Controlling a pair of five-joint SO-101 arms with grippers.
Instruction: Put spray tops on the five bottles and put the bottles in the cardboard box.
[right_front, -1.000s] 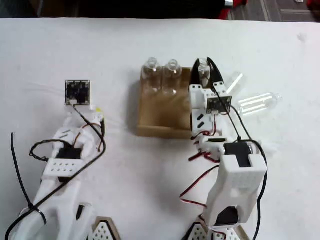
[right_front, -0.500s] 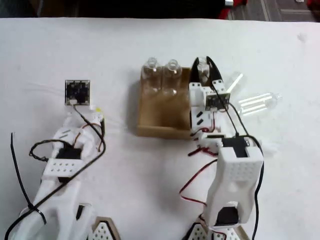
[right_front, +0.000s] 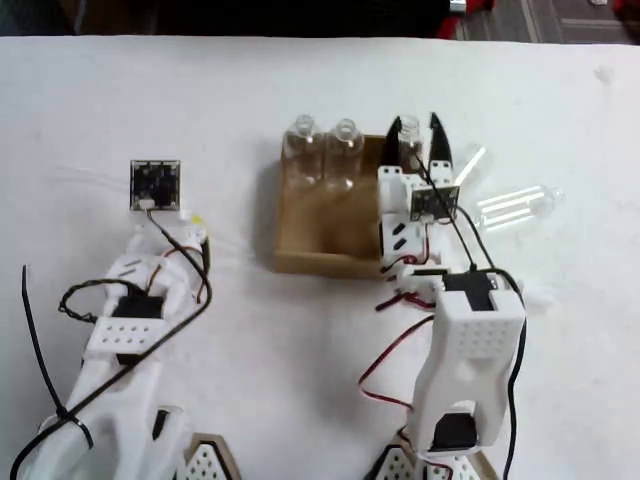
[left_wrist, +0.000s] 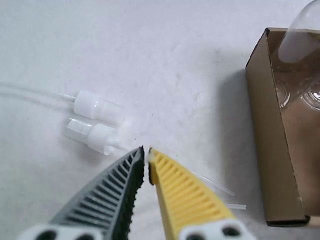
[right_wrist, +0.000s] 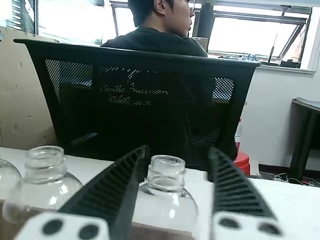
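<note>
Right hand (right_front: 415, 123) newly spread wide around third bottle (right_wrist: 166, 192) in cardboard box (right_front: 322, 263), left hand (left_wrist: 146, 151) closed beside spray tops (left_wrist: 95, 107)

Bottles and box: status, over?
Right gripper open astride an uncapped bottle standing in the cardboard box. Left gripper shut beside two spray tops on the table. Nothing in the way.

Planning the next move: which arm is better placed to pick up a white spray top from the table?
Likely left. The left gripper, shut, is beside two white plastic spray tops on the white table. The right gripper is open around the neck of a clear bottle in the brown cardboard box.
</note>
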